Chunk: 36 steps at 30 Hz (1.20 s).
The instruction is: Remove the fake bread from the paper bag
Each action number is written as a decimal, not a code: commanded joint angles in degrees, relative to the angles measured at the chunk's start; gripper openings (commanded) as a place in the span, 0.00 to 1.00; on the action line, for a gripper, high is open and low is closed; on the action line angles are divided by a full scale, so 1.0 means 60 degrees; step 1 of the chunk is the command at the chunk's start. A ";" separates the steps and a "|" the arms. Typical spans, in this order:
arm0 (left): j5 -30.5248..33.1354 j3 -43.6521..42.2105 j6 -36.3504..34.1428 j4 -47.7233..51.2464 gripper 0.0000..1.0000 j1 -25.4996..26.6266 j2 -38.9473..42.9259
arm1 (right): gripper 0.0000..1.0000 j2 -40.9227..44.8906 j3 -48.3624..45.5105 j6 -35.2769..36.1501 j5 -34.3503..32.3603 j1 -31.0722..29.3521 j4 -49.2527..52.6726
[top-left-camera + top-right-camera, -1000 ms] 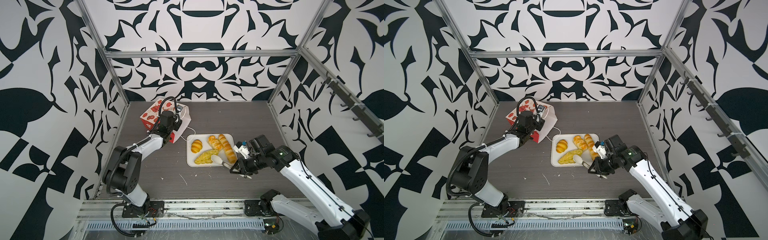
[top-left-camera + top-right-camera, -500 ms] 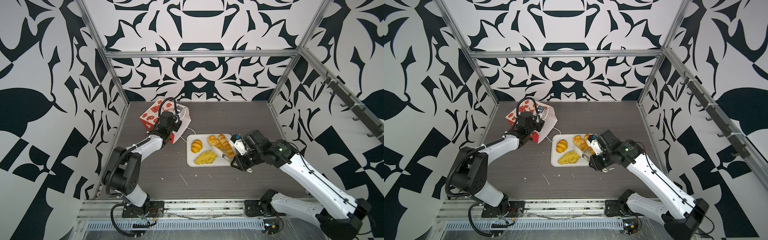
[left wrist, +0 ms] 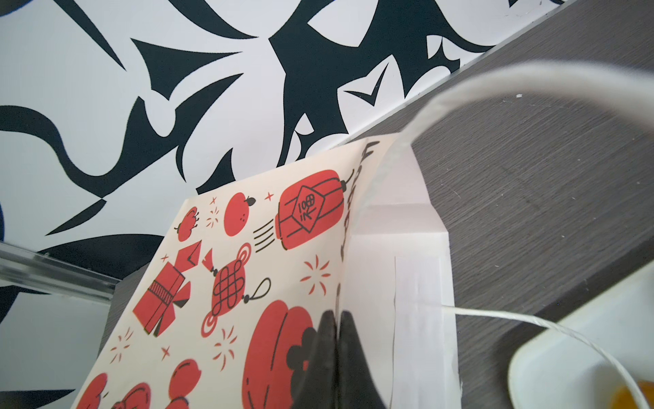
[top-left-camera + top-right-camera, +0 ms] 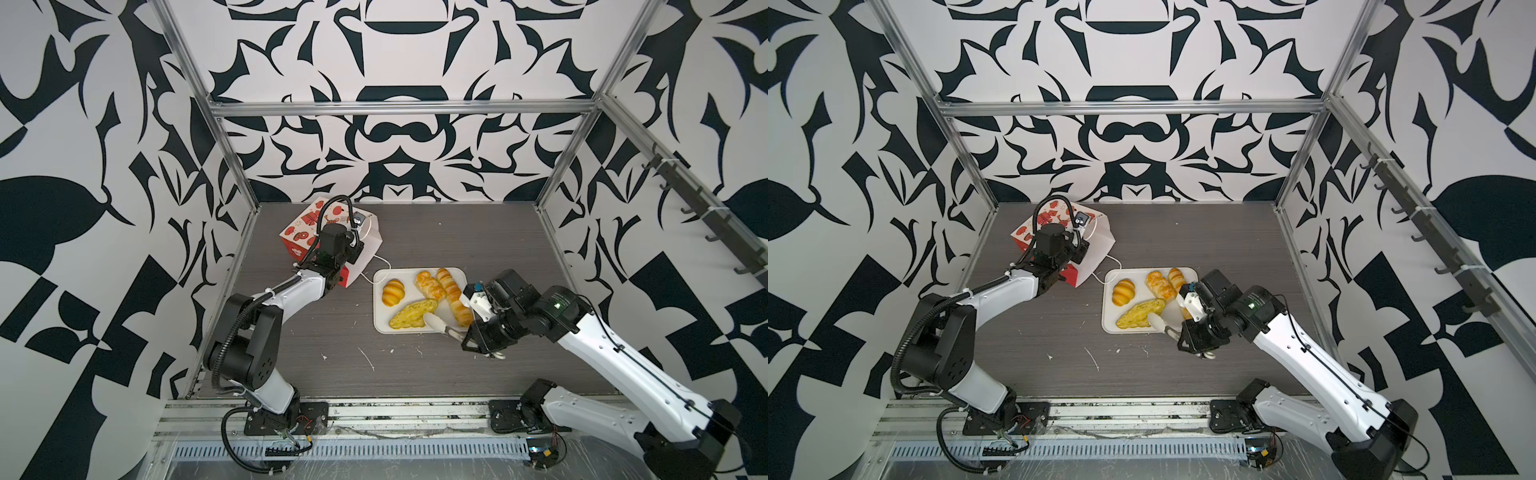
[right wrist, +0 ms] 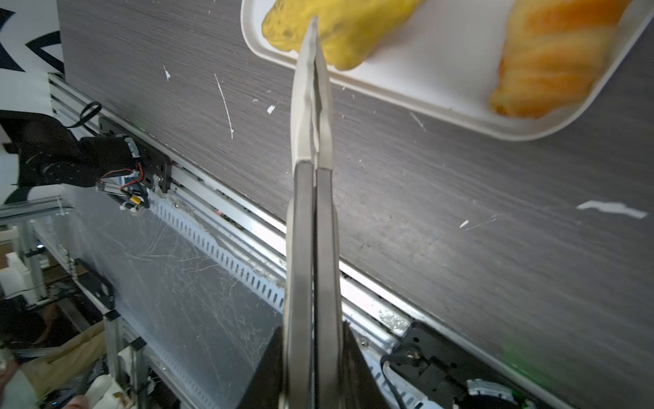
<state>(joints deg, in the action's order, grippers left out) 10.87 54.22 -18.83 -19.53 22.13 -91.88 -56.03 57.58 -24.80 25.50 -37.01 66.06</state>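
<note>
— The jaws?
— The left gripper (image 3: 338,318) is pinched on the paper bag (image 3: 247,248) at its rim. The right gripper (image 5: 314,39) is closed on the tongs, their tips toward the yellow pastry (image 5: 354,28).
— The fake bread (image 4: 392,291)?
— Four pieces on the white tray (image 4: 380,320), beside the bag.

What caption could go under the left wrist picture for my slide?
Shut jaws pinch an edge of the paper bag, its string handle looping over the gray table near a white tray.

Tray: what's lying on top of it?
On the tray lie a croissant, a braided piece, a long loaf and a yellow piece. The tongs reach over its near edge, hiding a little of it.
</note>
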 commanded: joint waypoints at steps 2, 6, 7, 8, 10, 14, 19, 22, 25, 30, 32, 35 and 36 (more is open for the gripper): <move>-0.0176 -0.0159 0.0182 -0.0310 0.00 -0.0032 0.0255 | 0.28 0.0594 -0.0448 -0.0998 0.0910 -0.0030 -0.0437; -0.0274 -0.0174 0.0211 -0.0308 0.00 -0.0034 0.0278 | 0.33 0.0833 -0.0848 -0.1357 0.1151 -0.0044 -0.0944; -0.0261 -0.0174 0.0209 -0.0294 0.00 -0.0031 0.0283 | 0.33 0.0869 -0.0919 -0.1401 0.1156 -0.0028 -0.1029; -0.0269 -0.0174 0.0209 -0.0290 0.00 -0.0027 0.0311 | 0.35 0.0886 -0.0974 -0.1432 0.1167 -0.0037 -0.1067; -0.0274 -0.0192 0.0196 -0.0280 0.00 -0.0040 0.0362 | 0.37 0.0886 -0.1052 -0.1434 0.1157 -0.0032 -0.1131; -0.0274 -0.0234 0.0218 -0.0238 0.00 -0.0027 0.0401 | 0.39 0.0843 -0.1214 -0.1435 0.1174 -0.0030 -0.1274; -0.0304 -0.0276 0.0229 -0.0230 0.00 -0.0027 0.0467 | 0.40 0.0792 -0.1297 -0.1508 0.1200 0.0072 -0.1503; -0.0331 -0.0276 0.0225 -0.0237 0.00 -0.0037 0.0457 | 0.40 0.0736 -0.1373 -0.1492 0.1240 0.0230 -0.1572; -0.0364 -0.0255 0.0238 -0.0232 0.00 -0.0025 0.0426 | 0.41 0.0646 -0.1439 -0.1434 0.1317 0.0382 -0.1596; -0.0391 -0.0248 0.0254 -0.0299 0.00 -0.0039 0.0337 | 0.41 0.0478 -0.1506 -0.1423 0.1403 0.0584 -0.1821; -0.0406 -0.0247 0.0254 -0.0305 0.00 -0.0030 0.0312 | 0.41 0.0433 -0.1511 -0.1426 0.1423 0.0654 -0.1964; -0.0406 -0.0232 0.0260 -0.0321 0.00 -0.0029 0.0272 | 0.41 0.0319 -0.1541 -0.1395 0.1492 0.0814 -0.2075; -0.0410 -0.0240 0.0240 -0.0335 0.00 -0.0027 0.0267 | 0.41 0.0301 -0.1568 -0.1383 0.1507 0.0842 -0.2120</move>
<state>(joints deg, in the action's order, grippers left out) 9.19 53.74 -17.96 -19.75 22.13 -90.80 -54.30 48.03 -33.28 32.82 -32.62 55.90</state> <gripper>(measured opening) 0.047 0.413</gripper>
